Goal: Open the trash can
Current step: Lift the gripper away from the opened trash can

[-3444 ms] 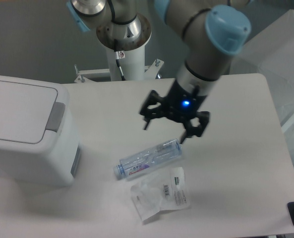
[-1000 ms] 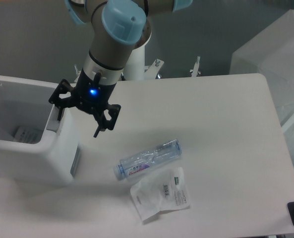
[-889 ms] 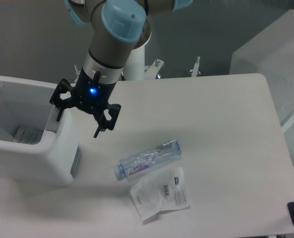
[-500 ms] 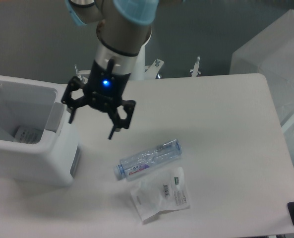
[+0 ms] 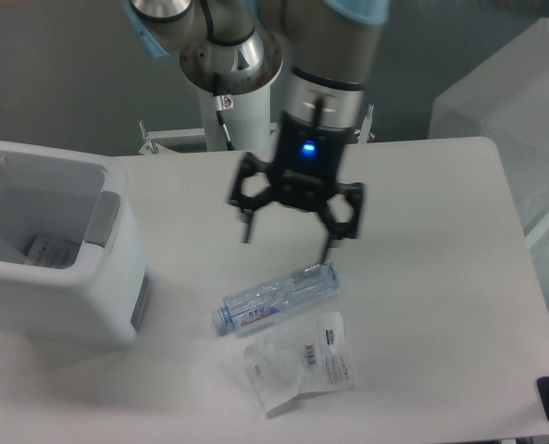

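The trash can (image 5: 61, 268) is sitting at the left edge of the table (image 5: 441, 277), and its top is showing an open cavity with a small scrap of paper (image 5: 44, 250) lying inside, so the opening looks done. The gripper (image 5: 289, 242) is hanging over the middle of the table, well apart from the bin, with its 2 fingers spread wide and holding nothing. Just below it a clear plastic bottle (image 5: 276, 297) is lying on its side, and a flat plastic packet (image 5: 302, 363) is lying just beside that. The bin is looking like stiff, smooth moulded plastic, light for its bulk and likely to slide if shoved sideways. Its grey push bar (image 5: 101, 220) on the right-hand rim is the sensible place to act, pressing straight down rather than pinching the slick walls.
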